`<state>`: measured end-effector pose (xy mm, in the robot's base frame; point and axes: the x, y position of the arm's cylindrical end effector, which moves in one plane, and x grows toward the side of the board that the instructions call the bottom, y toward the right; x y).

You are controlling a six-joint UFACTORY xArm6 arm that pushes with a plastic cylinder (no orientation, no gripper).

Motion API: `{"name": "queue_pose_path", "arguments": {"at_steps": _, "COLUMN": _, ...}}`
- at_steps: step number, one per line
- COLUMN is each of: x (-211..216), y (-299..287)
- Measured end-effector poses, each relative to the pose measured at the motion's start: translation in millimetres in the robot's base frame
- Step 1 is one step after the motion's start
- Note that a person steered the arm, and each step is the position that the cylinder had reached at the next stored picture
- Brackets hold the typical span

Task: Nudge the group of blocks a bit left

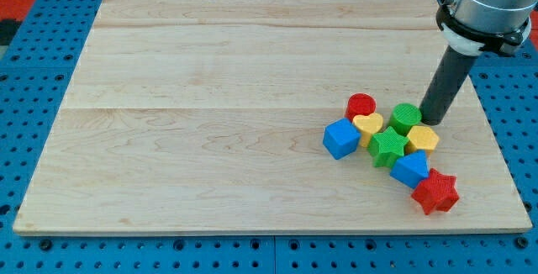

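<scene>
A cluster of blocks lies at the view's lower right of the wooden board [210, 97]. It holds a red cylinder [361, 105], a yellow heart [367, 124], a blue cube [341, 138], a green cylinder [406, 118], a green star [388, 146], a yellow hexagon block [423, 138], a blue block [409, 169] and a red star [435, 192]. My tip [434, 121] is at the cluster's right side, touching or nearly touching the green cylinder and just above the yellow hexagon block.
The board rests on a blue perforated table [34, 72]. The arm's grey wrist [486, 5] hangs over the board's upper right corner. The board's right edge [496, 131] runs close to the cluster.
</scene>
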<state>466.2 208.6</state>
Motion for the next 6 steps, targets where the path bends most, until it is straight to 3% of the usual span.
{"name": "queue_pose_path", "arguments": {"at_steps": 3, "x": 10.0, "y": 44.4}}
{"name": "queue_pose_path", "arguments": {"at_steps": 6, "x": 31.5, "y": 136.9}}
